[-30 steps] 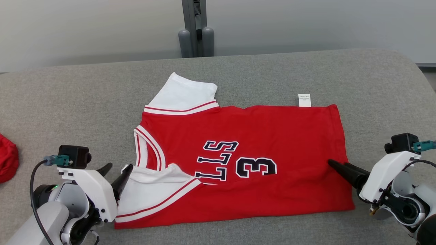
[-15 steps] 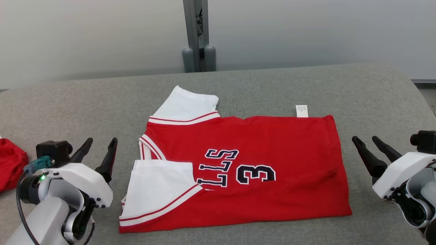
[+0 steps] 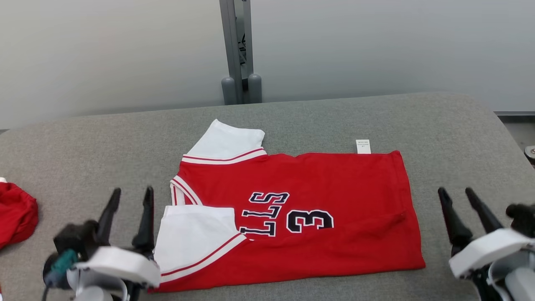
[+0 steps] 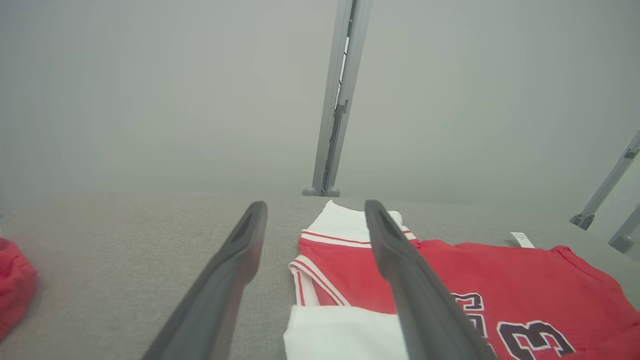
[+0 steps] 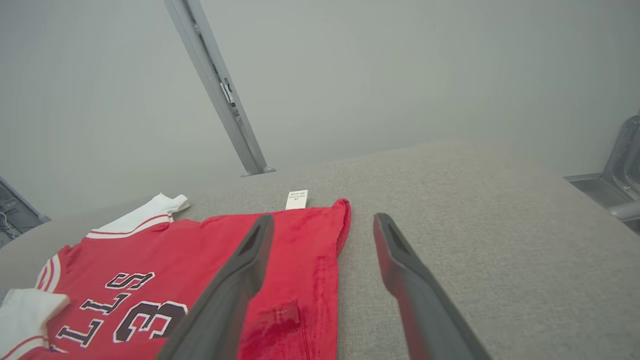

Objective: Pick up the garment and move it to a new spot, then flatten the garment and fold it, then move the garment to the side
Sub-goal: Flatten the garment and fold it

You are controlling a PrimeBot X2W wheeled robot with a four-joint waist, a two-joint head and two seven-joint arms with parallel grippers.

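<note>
The garment (image 3: 317,196) is a red jersey with white sleeves, dark letters and a "3". It lies flat on the grey padded table (image 3: 459,138), its near long side folded over and the near white sleeve (image 3: 196,234) laid on top. My left gripper (image 3: 130,194) stands open just left of that sleeve, holding nothing. Off the hem end at the right my right gripper (image 3: 454,193) is open and empty too. The left wrist view shows the jersey (image 4: 500,280) past the open fingers (image 4: 400,260). In the right wrist view the hem (image 5: 320,260) lies between the fingers.
Another red cloth (image 3: 14,213) lies at the table's left edge, also in the left wrist view (image 4: 15,285). A grey post (image 3: 236,50) stands behind the table against a pale wall. A white label (image 3: 363,146) sticks out at the jersey's far edge.
Both grippers have let go of the jersey and drawn back off it, the left one opening wide. The near sleeve now lies flat. The head camera has tilted up a little.
</note>
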